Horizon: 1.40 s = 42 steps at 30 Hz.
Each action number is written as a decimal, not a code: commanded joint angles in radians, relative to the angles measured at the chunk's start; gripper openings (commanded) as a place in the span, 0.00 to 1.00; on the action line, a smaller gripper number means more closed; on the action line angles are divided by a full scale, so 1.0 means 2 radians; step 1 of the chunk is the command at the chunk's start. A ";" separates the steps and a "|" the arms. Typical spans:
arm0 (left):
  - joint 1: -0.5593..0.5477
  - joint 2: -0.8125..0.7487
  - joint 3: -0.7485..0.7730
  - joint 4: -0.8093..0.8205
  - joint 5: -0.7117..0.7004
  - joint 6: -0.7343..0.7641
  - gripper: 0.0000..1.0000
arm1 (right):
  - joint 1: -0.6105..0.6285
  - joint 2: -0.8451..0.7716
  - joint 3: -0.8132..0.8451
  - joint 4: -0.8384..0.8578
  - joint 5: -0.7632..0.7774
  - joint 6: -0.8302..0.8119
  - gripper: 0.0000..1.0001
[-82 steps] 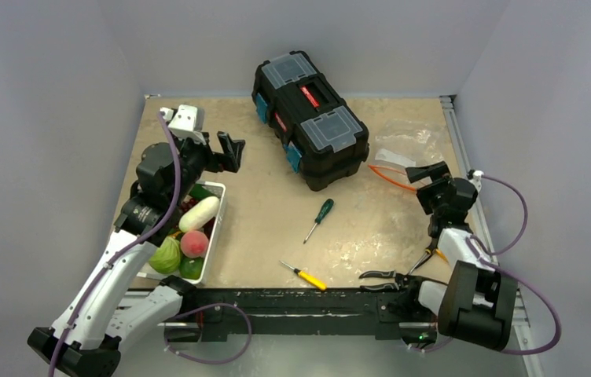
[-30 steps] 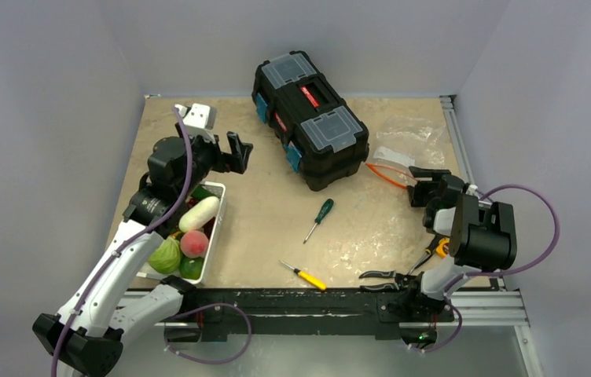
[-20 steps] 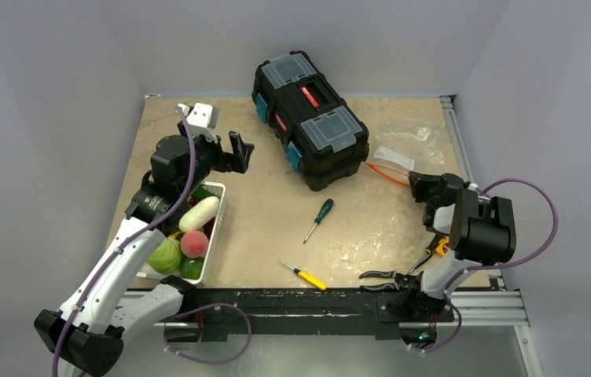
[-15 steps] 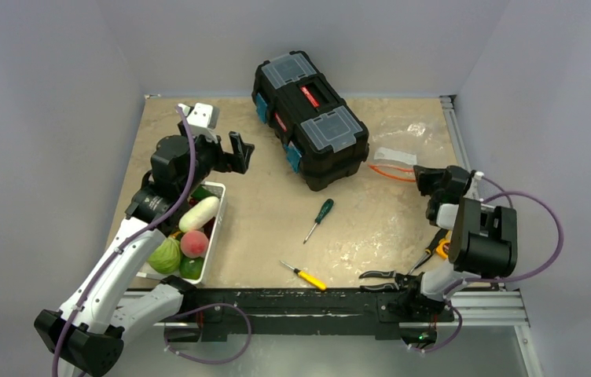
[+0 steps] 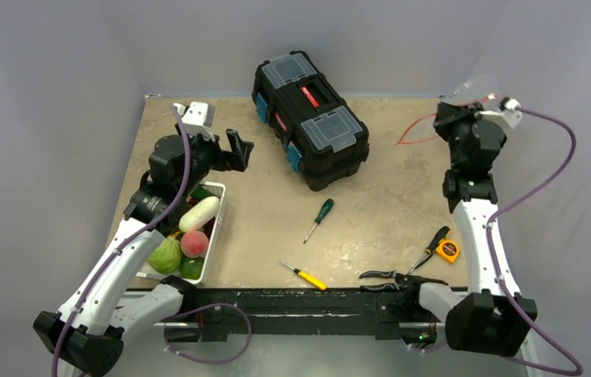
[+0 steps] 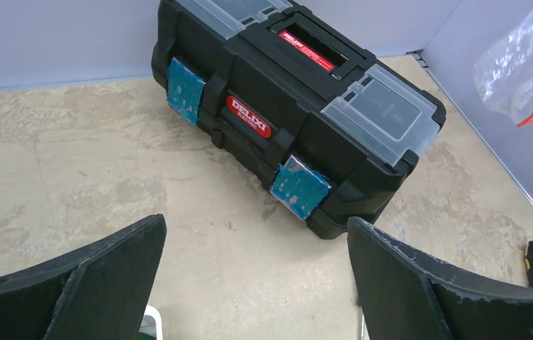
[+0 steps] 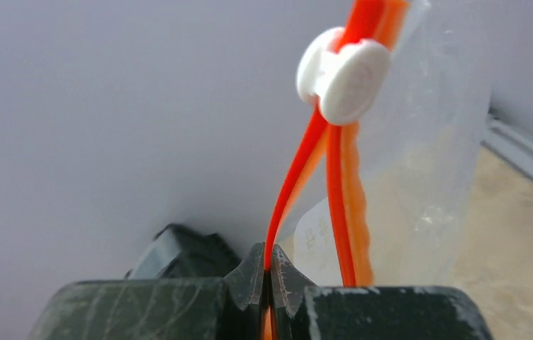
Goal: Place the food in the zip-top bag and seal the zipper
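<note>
The food lies in a white basket (image 5: 215, 228) at the left: a white radish (image 5: 199, 214), a pink peach (image 5: 194, 243), a pale green cabbage (image 5: 166, 256) and a green round fruit (image 5: 192, 269). My left gripper (image 5: 232, 152) hovers open beyond the basket, with nothing between its fingers (image 6: 86, 283). My right gripper (image 5: 448, 118) is raised at the back right, shut on the orange-red zipper (image 7: 288, 191). The clear zip-top bag (image 7: 419, 177) hangs from that strip, its white tab (image 7: 345, 74) close above the jaws. From the left wrist, the bag (image 6: 526, 64) shows in the air.
A black toolbox (image 5: 310, 119) stands at the back middle. A green-handled screwdriver (image 5: 320, 217) and a yellow one (image 5: 304, 276) lie mid-table. Black pliers (image 5: 390, 276), a black-handled screwdriver (image 5: 430, 243) and a tape measure (image 5: 448, 250) lie near the front right.
My right gripper has shut on the zipper strip and lifted the bag off the table, up toward the back right corner. The left arm has barely moved.
</note>
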<state>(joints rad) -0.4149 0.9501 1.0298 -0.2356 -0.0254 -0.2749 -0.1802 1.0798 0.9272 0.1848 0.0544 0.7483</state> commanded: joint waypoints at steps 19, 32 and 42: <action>-0.002 -0.104 -0.015 0.022 -0.158 0.013 1.00 | 0.423 0.126 0.226 -0.076 -0.242 -0.042 0.00; -0.008 -0.049 0.018 0.016 0.042 0.041 0.94 | 0.454 0.243 0.242 -0.153 -0.271 0.039 0.00; -0.056 -0.025 0.022 0.001 0.015 0.098 0.93 | 0.415 0.249 0.220 -0.098 -0.250 0.211 0.00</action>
<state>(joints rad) -0.4896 0.9150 1.0435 -0.2535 0.0227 -0.1524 0.6746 1.6115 1.3590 -0.1146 -0.4633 0.9779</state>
